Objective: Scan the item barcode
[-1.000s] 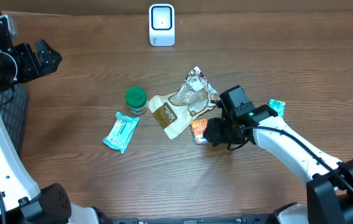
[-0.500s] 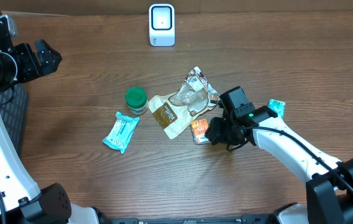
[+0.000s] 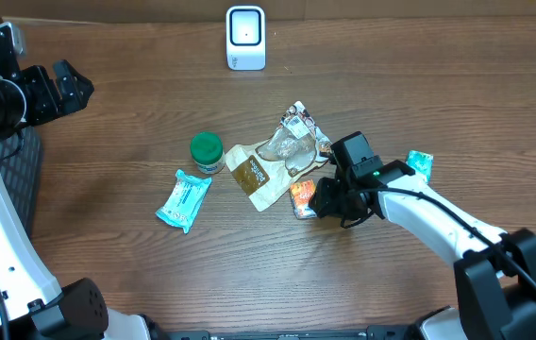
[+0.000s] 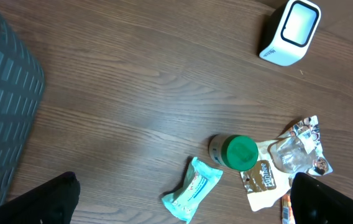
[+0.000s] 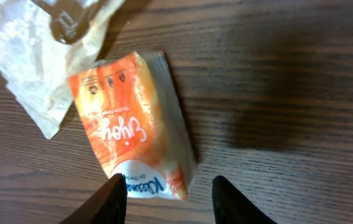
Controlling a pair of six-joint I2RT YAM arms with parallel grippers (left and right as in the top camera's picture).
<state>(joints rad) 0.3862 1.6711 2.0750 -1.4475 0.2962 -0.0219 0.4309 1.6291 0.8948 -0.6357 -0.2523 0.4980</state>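
Grasp step: right pincer [image 5: 167, 186] straddles orange packet [image 5: 133, 118], centre-right overhead — jaws apart, unclamped. Left pincer [image 3: 63, 88] wide open, upper left. Next — close, lift, show barcode to scanner [image 3: 245, 38], top centre.

— What is different at the right gripper [image 5: 167, 198]?
— Its fingers stand closer together than a second ago, either side of the near end of the orange packet [image 5: 130, 124].
— Has it shifted?
— A touch downward.
— And the right arm [image 3: 428, 215] behind it?
— Its dark base link at the lower edge now sits further left
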